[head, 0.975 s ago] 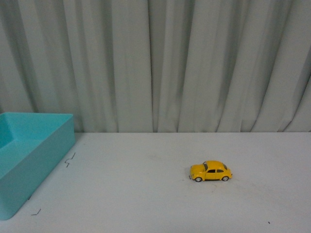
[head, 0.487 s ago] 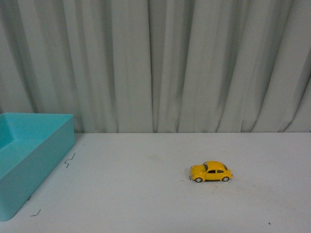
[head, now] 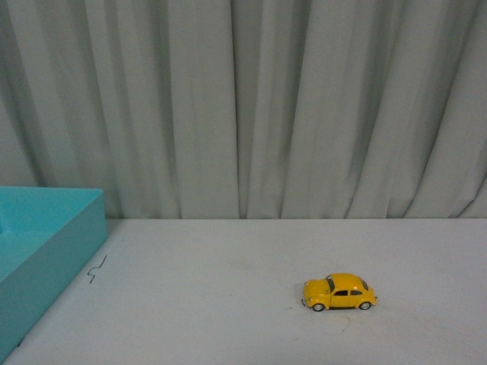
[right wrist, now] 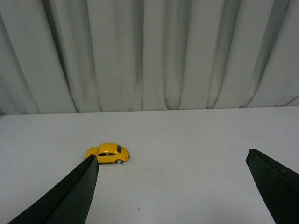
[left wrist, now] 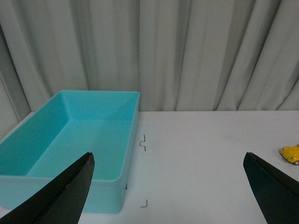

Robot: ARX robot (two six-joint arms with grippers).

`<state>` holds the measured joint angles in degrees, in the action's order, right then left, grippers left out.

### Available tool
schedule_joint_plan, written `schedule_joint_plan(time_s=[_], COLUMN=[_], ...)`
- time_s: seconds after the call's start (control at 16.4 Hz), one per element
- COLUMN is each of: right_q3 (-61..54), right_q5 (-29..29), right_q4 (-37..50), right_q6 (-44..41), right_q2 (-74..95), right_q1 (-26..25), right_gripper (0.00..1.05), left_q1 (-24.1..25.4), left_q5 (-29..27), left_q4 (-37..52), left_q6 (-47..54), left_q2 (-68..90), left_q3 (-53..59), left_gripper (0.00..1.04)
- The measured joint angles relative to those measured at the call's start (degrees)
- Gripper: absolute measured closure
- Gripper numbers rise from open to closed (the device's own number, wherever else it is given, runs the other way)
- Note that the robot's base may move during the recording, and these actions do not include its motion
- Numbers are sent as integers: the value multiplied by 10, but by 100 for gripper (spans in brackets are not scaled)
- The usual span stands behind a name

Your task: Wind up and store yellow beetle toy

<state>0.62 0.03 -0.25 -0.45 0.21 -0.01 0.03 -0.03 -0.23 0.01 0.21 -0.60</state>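
The yellow beetle toy (head: pixel 339 293) stands on its wheels on the white table, right of the middle in the front view. It shows in the right wrist view (right wrist: pixel 108 153) just beyond one black finger (right wrist: pixel 70 196), and at the edge of the left wrist view (left wrist: pixel 291 153). My right gripper (right wrist: pixel 172 161) is open and empty, above the table on the near side of the toy. My left gripper (left wrist: pixel 168 158) is open and empty, above the table beside the teal box (left wrist: pixel 133 123). Neither gripper shows in the front view.
The teal box (head: pixel 72 236) is open and empty, at the table's left edge. Small black marks (head: pixel 97 269) lie on the table beside it. A grey curtain (head: pixel 243 106) hangs behind the white table (head: pixel 228 304).
In the front view the whole scene has shifted down: the toy and the box sit lower in the picture, the box further left. The toy itself has not moved on the table.
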Motion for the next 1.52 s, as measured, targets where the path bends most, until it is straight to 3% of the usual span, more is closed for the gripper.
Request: schedule_joint_plan(time_s=[1.52], right_q3=[0], right_q5=[0], right_q4=[0], right_q6=[0], right_q2=[0], right_q1=[0], right_gripper=[7], left_q1=[0], left_q5=[0], left_q4=[0], left_q6=[0], left_q2=[0], left_q3=[0], left_gripper=[7])
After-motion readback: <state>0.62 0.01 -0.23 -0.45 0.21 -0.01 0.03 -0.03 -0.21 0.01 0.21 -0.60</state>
